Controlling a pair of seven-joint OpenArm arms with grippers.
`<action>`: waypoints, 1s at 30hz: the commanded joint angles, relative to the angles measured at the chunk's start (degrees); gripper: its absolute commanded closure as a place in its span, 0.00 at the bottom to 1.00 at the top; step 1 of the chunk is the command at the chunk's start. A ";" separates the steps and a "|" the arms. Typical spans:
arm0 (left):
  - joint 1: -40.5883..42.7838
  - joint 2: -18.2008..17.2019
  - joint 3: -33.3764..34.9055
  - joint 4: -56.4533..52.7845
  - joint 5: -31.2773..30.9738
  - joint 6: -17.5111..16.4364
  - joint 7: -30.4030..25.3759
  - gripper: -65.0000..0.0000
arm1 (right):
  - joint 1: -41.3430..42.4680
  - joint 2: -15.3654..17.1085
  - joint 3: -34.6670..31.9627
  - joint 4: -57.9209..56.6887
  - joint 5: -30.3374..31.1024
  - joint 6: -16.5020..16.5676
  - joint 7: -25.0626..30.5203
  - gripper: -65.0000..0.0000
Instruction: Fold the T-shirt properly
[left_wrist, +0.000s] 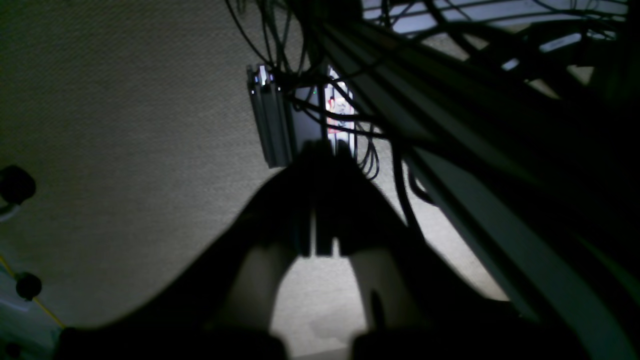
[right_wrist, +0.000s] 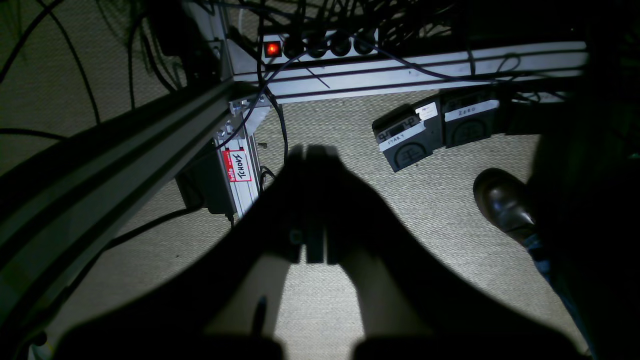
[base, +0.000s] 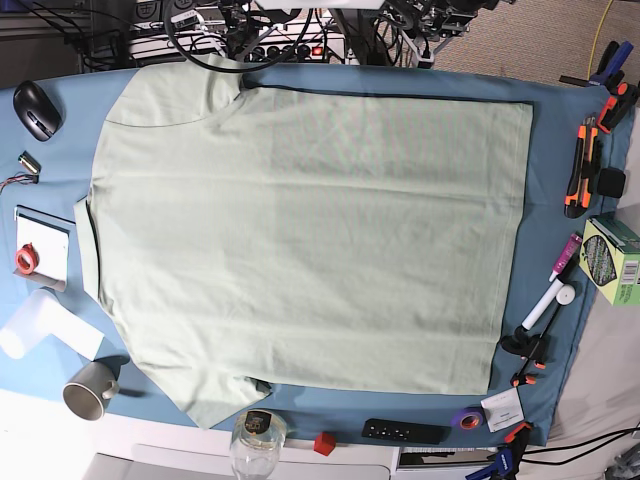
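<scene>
The pale sage-green T-shirt (base: 300, 230) lies spread flat on the blue table cloth (base: 545, 110) in the base view, neck end to the left, hem to the right, both short sleeves out. Both arms show at the top edge of that view. My left gripper (left_wrist: 322, 150) is shut and empty, hanging over carpet beside the table frame. My right gripper (right_wrist: 310, 150) is shut too, holding nothing, above the floor.
Around the shirt lie a mouse (base: 35, 108), a mug (base: 90, 388), a glass jar (base: 255, 440), a remote (base: 405, 432), a marker (base: 555, 295) and box cutters (base: 582, 165). Under the table are foot pedals (right_wrist: 435, 132), a shoe (right_wrist: 502, 200) and cables.
</scene>
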 joint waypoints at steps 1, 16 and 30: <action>-0.07 0.13 -0.04 0.28 -0.28 -0.42 -0.17 1.00 | -0.13 0.35 0.20 0.33 0.07 0.26 0.59 1.00; -0.07 0.11 -0.04 0.28 -0.28 -0.42 -0.17 1.00 | -0.13 0.35 0.20 0.33 0.07 0.26 1.44 1.00; 5.33 -0.59 -2.89 9.33 -1.38 -0.42 1.79 1.00 | -4.24 0.42 0.20 3.02 -3.21 -12.26 3.72 1.00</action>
